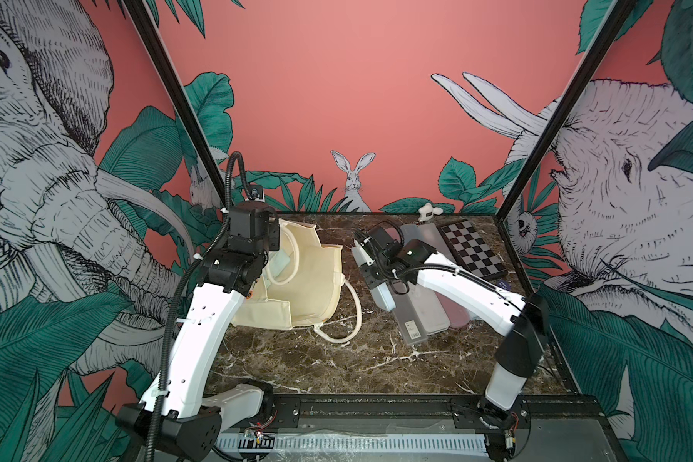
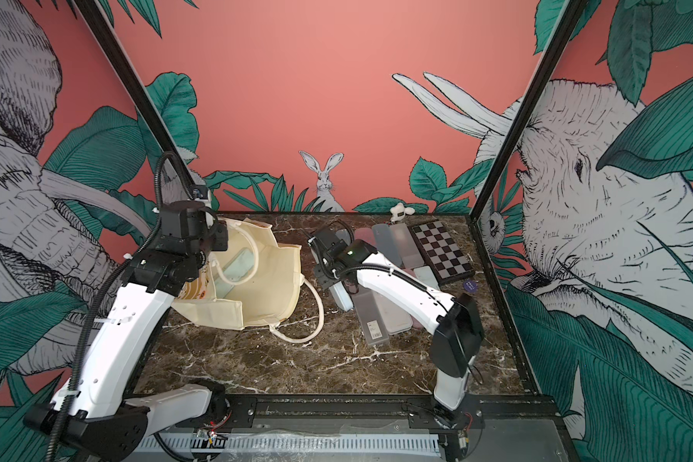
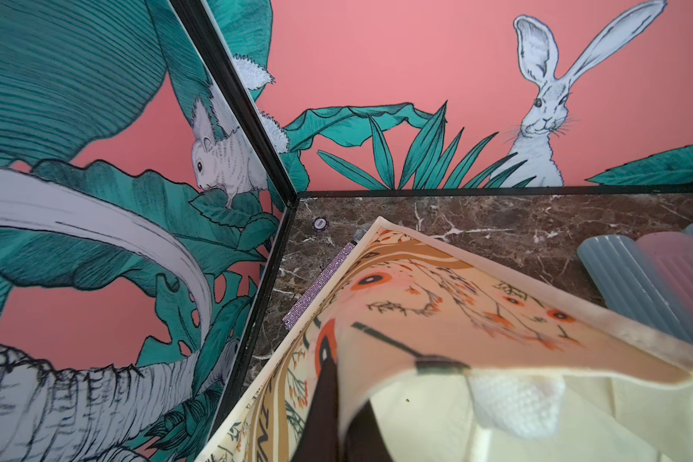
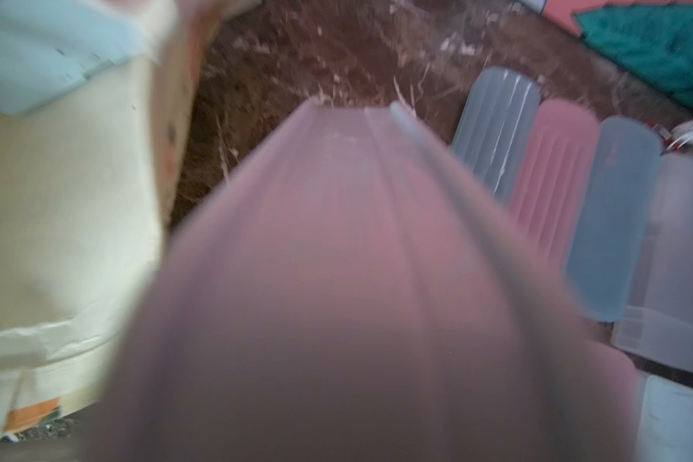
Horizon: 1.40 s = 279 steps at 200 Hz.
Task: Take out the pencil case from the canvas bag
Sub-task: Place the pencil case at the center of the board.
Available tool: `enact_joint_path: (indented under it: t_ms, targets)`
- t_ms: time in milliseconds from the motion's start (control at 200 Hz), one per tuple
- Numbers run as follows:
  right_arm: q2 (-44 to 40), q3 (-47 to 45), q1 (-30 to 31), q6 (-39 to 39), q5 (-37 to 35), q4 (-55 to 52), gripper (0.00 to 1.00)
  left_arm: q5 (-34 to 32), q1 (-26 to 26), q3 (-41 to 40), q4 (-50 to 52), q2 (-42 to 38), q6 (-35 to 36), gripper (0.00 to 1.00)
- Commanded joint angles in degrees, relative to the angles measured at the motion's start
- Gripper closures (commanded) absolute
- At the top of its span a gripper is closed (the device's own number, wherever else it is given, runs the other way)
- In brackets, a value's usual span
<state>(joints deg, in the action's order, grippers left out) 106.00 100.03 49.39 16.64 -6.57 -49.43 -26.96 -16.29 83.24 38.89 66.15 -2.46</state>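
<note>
Down inside the open canvas bag lies a pale green pencil case. The left claw is pinched on the bag's edge. The right claw grips a frosted pencil case, just beside more cases on the brown stone table. Pink jungle walls stand around.

Bag on our left, cases on our right.

On the table we've got the canvas bag lying left of centre, mouth open towards us, a pencil case inside it. Another case sits between the bag and the row of cases to the right. Right of that row we find the chessboard, with a disc just in front of it and a small figurine behind, at the back edge.
</note>
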Motion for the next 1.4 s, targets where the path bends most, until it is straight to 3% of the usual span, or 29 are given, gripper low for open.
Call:
enact_joint_path:
  t_ms: [0,355,640,790,920,1005,1195,1390]
  targets:
    - [5.4,4.67,0.03,4.15,2.33,-8.82,0.74,-3.04,0.29,2.25,-2.65,-3.79,0.16,1.0]
    - [18.42,15.48,-0.65,7.17,1.84,-14.0,0.71,-13.19,2.46,8.41,4.47,-0.56,1.39,1.0]
    - [25.49,21.76,-1.4,8.17,1.49,-15.24,0.69,-9.09,8.88,12.38,8.63,2.49,-0.88,1.0]
    - [27.79,23.91,-1.49,8.41,1.12,-15.49,0.62,-7.78,9.5,12.47,8.92,2.63,-1.01,1.0]
    - [28.56,24.08,-1.49,8.67,0.97,-15.21,0.47,-7.45,9.72,11.95,9.14,2.26,-1.06,1.0]
    - [28.15,23.34,-1.49,8.77,1.06,-14.72,0.44,-7.2,9.88,11.45,9.23,1.91,-1.23,1.0]
    - [24.79,18.61,-1.49,9.17,2.67,-12.3,0.46,-6.32,10.05,10.66,9.01,1.49,-1.72,1.0]
    - [19.81,11.42,-1.49,10.09,2.1,-9.13,0.6,-5.22,10.05,9.88,8.57,1.54,-2.23,1.0]
